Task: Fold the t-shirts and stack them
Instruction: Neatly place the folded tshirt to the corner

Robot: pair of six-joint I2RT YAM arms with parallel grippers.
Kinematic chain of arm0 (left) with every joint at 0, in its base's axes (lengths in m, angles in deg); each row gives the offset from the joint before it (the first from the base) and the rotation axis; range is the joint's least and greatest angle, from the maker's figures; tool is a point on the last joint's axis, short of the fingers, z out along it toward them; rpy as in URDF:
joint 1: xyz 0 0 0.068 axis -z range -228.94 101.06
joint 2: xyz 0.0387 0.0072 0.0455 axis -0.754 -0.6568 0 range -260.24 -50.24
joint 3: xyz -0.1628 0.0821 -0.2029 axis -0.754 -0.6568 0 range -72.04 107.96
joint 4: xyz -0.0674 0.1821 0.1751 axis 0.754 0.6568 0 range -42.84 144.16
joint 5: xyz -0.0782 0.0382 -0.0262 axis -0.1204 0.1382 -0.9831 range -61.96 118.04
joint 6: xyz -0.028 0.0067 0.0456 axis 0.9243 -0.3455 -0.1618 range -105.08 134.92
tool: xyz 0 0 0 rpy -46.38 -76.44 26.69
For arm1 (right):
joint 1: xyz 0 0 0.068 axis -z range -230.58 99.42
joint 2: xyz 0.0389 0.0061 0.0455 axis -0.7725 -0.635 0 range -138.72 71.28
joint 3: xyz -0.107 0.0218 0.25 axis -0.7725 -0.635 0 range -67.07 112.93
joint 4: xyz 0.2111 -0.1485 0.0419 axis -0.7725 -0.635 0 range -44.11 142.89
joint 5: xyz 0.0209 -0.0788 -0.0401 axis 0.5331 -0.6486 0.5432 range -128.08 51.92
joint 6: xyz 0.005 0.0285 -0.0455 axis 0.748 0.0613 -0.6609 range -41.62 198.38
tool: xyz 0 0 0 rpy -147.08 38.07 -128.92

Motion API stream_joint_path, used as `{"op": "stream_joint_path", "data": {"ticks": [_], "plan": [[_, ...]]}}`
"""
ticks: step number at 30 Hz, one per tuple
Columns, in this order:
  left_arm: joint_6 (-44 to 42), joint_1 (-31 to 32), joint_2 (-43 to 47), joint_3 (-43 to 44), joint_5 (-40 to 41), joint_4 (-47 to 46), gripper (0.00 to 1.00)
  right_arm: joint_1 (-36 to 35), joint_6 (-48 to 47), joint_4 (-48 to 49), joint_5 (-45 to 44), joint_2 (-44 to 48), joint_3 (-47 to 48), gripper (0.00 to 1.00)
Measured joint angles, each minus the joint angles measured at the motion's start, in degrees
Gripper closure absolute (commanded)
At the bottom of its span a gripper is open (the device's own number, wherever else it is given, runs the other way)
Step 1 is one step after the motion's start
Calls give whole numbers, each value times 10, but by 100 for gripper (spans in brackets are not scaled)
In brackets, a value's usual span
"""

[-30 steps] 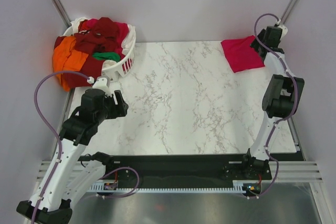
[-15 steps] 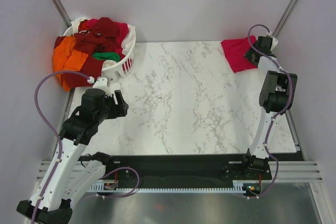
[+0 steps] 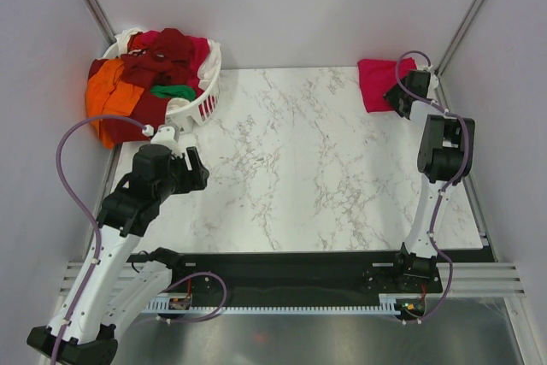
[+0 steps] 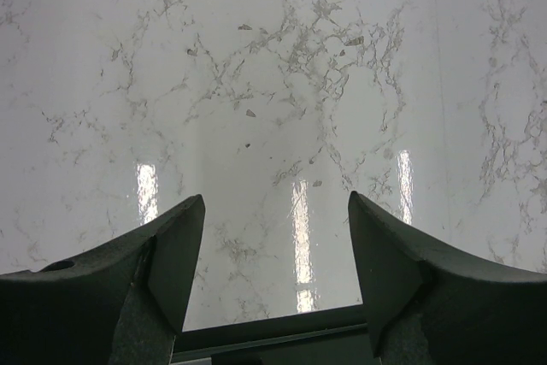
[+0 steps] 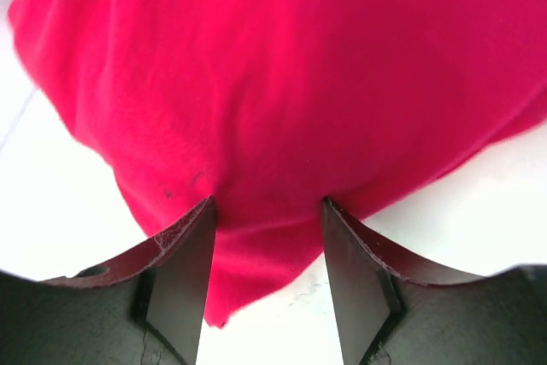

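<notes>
A folded crimson-pink t-shirt (image 3: 376, 83) lies at the table's far right corner and fills the right wrist view (image 5: 282, 83). My right gripper (image 3: 403, 96) is at its right edge. Its jaws (image 5: 267, 211) stand apart, with the shirt's near edge lying between them. A pile of dark maroon t-shirts (image 3: 158, 61), with an orange one (image 3: 107, 91), a green one (image 3: 175, 91) and a white one (image 3: 128, 38), fills the basket at the far left. My left gripper (image 3: 192, 168) hovers open and empty over bare marble (image 4: 275, 211).
The white slotted laundry basket (image 3: 205, 104) stands at the table's far left corner, and the orange shirt hangs over its left side. Metal frame posts (image 3: 474, 6) rise at both back corners. The table's black front edge (image 4: 273, 331) shows under the left fingers.
My right gripper has moved left and down onto the crimson-pink shirt. The shirt now looks narrower and sits slightly further left. The left arm has not moved.
</notes>
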Motion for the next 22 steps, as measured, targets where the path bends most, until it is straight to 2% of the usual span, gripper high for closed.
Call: {"op": "stream_joint_path", "data": {"ticks": [3,4,5,6,7,12,17,19,20,21,22], "plan": [[0,0,1,0,0,0,23,-5,14,10,17,-2,-2,34],[0,0,1,0,0,0,21,-6,16,12,19,-2,-2,26],[0,0,1,0,0,0,18,-7,19,14,21,-2,-2,22],[0,0,2,0,0,0,11,-7,17,17,25,-1,-3,19],[-1,0,4,0,-1,0,0,-8,16,17,27,2,-4,13],[2,0,26,0,-4,0,0,-12,-14,-3,20,64,-40,4],[2,0,47,0,-5,0,0,-22,-59,-22,-5,218,-98,2],[3,0,50,0,-7,0,22,-33,-76,-17,-18,301,-126,2],[3,0,51,0,-8,-1,30,-42,-84,-14,-22,346,-142,2],[-1,0,54,0,-16,-2,28,-50,-89,-3,-24,401,-167,2],[-3,0,56,-1,-21,-5,21,-60,-91,-2,-24,428,-179,2]]}}
